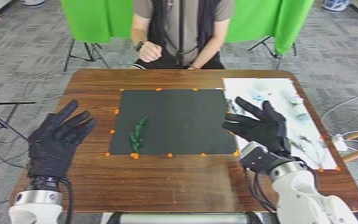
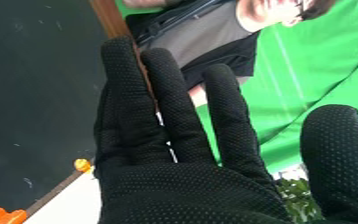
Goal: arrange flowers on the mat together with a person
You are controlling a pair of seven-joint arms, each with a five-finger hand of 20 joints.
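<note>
Table (image 1: 179,185): brown wood, bearing all items listed below.

Mat (image 1: 175,122): dark, flat, oblong; landmark for every place given here. Risk: a hand lowered too far could catch an edge and drag it askew, the stem on it along with it.

White sheet (image 1: 245,86): to the right of the mat, adjoining its right edge; serves as ground for the supply. Risk: a low sweep could ruck it and roll the stock about.

Right hand (image 1: 264,131): black glove; above the mat's right edge and the neighbouring part of the sheet. Opened wide, fingers nearly straight, thumb apart, nothing held. Risk: at this border the spread fingers could brush nearby blooms when lowered; closing on thin stems laid close together may take two or none.

Left hand (image 1: 60,140): black glove; left of the mat, clear of it. Open, fingers loosely extended, empty. Risk: slight while idle; a move rightward at low height could knock the sprig.

Green sprig (image 1: 138,135): one, leafy, lying on the mat's left part, lower end close to the near edge. Risk: light, so easily nudged by a glove or a further stem laid down.

Flowers (image 1: 296,100): several, pale, with thin stems, on the sheet right of the mat. Risk: petals crushed by too firm a pinch.

Orange markers (image 1: 135,156): small, spaced round the mat's border.
</note>
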